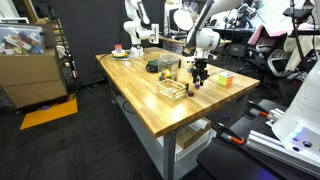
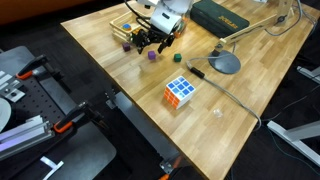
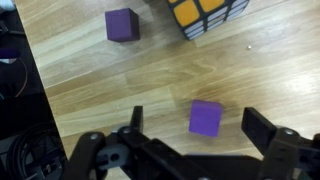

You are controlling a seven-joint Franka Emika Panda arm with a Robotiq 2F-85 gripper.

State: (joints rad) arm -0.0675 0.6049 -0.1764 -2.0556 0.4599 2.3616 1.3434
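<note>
In an exterior view the white arm (image 1: pixel 207 38) comes in from the far edge of the desk (image 1: pixel 150 110) and bends downward. Its wrist points at a slight tilt toward the wood, so the end effector (image 1: pixel 201 74) hangs low over the top between a wooden tray (image 1: pixel 172 90) and a puzzle cube (image 1: pixel 224 81). The small blocks beneath it are small but can be made out here. In an exterior view taken from above, the end effector (image 2: pixel 150 44) sits close over the desk (image 2: pixel 250 110) with its black fingers spread. A purple block (image 2: pixel 150 57) lies just below it. A second purple block (image 2: pixel 176 58) rests nearby, toward the wooden tray (image 2: pixel 180 92). A lamp base (image 2: pixel 224 63) and a dark box (image 2: pixel 220 17) stand farther off. In the wrist view the end effector (image 3: pixel 200 130) looks down at a slight tilt with its fingers (image 3: pixel 262 130) standing wide apart and gripping nothing. The purple block (image 3: pixel 205 117) lies flat on the desk (image 3: pixel 90 80) between them, with bare wood showing on either side, and sits nearer the finger at the picture's right. The second purple block (image 3: pixel 121 24) lies well apart at the upper edge, beside a corner of the wooden tray (image 3: pixel 205 12).
</note>
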